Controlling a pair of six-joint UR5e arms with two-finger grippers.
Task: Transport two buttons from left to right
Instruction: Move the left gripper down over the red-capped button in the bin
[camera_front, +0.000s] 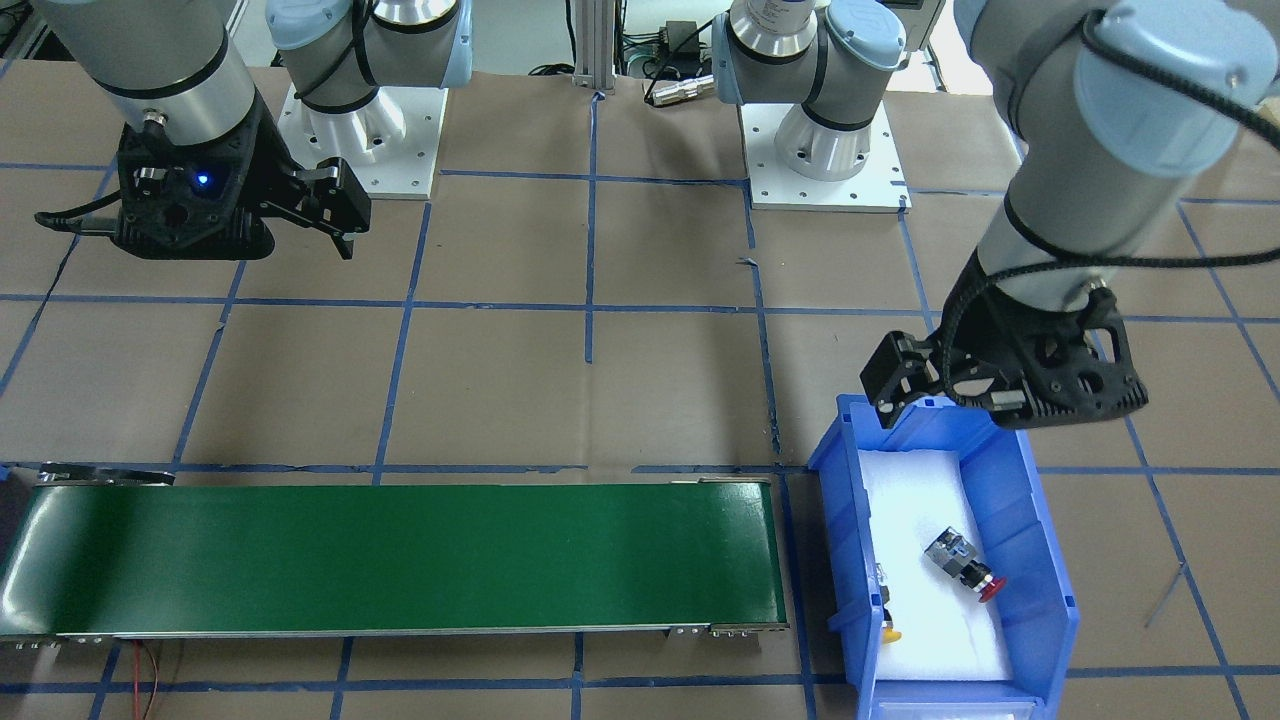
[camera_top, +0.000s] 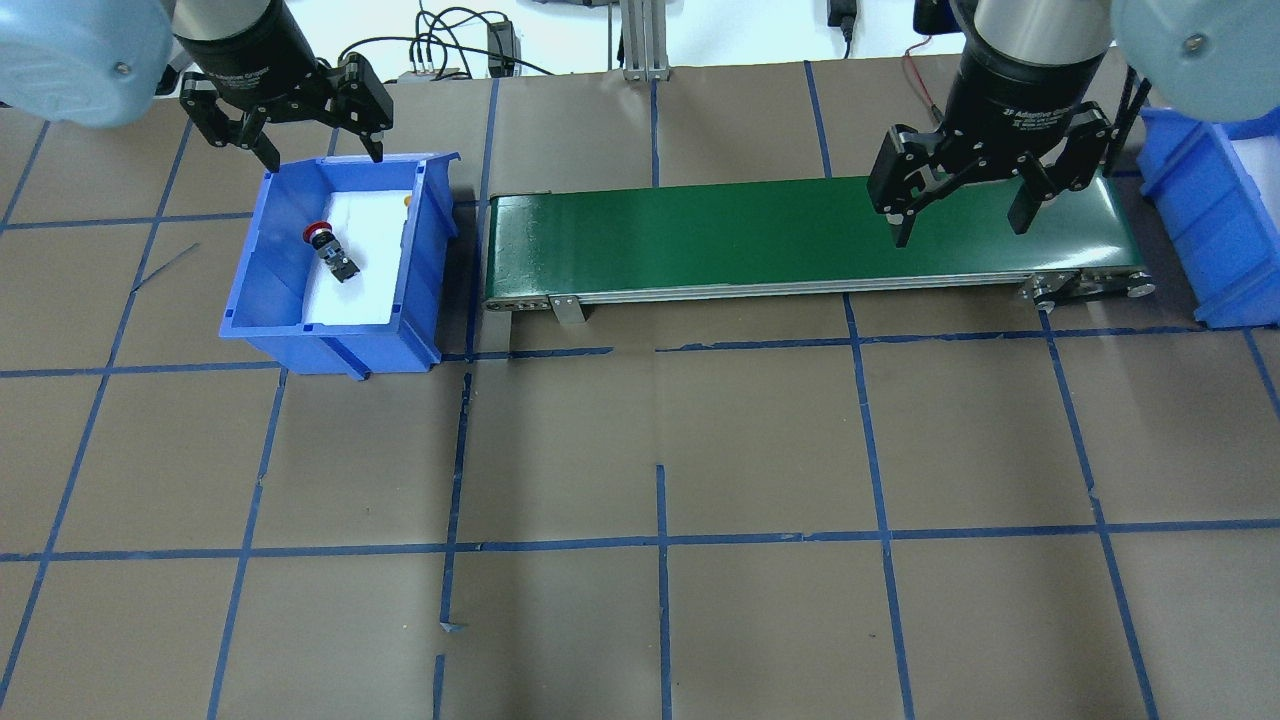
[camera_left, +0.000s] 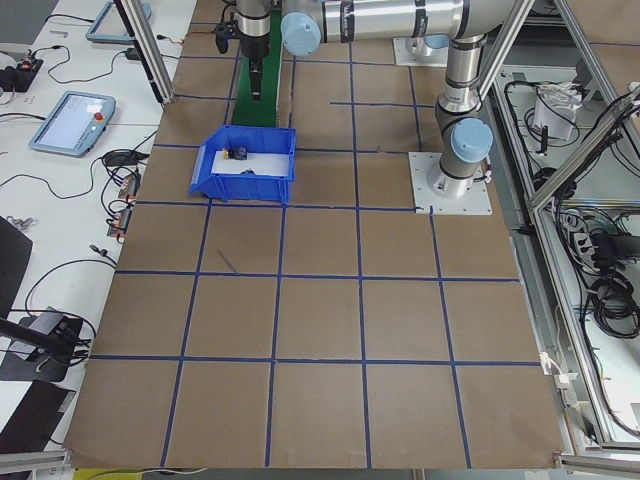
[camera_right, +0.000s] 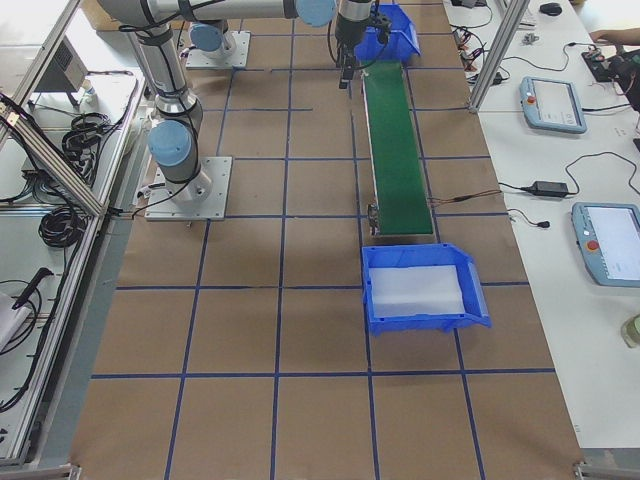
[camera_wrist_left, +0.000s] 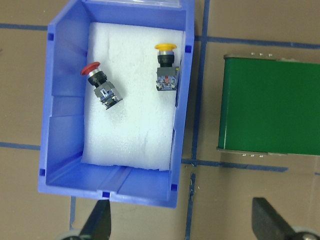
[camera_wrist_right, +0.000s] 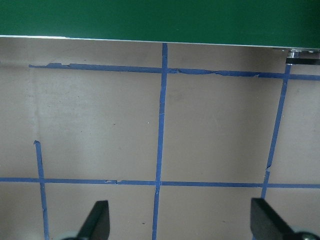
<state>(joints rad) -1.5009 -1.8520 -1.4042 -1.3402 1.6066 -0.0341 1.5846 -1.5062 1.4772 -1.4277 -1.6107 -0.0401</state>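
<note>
The red-capped button (camera_wrist_left: 101, 86) and the yellow-capped button (camera_wrist_left: 166, 70) lie on white foam inside the left blue bin (camera_wrist_left: 60, 105). The red one shows in the overhead view (camera_top: 330, 250) and the front view (camera_front: 965, 565). In the front view the yellow one (camera_front: 888, 620) is half hidden by the bin wall (camera_front: 840, 560). My left gripper (camera_top: 322, 150) hangs open and empty well above that bin (camera_top: 330, 345); it also shows in its wrist view (camera_wrist_left: 182, 225). My right gripper (camera_top: 958, 225) is open and empty above the table by the belt's right part, also in its wrist view (camera_wrist_right: 177, 225).
A green conveyor belt (camera_top: 800, 235) runs from beside the left bin to a second blue bin (camera_top: 1200, 230) with white foam at the right end, also in the right side view (camera_right: 425, 322). Brown paper with blue tape lines covers the table.
</note>
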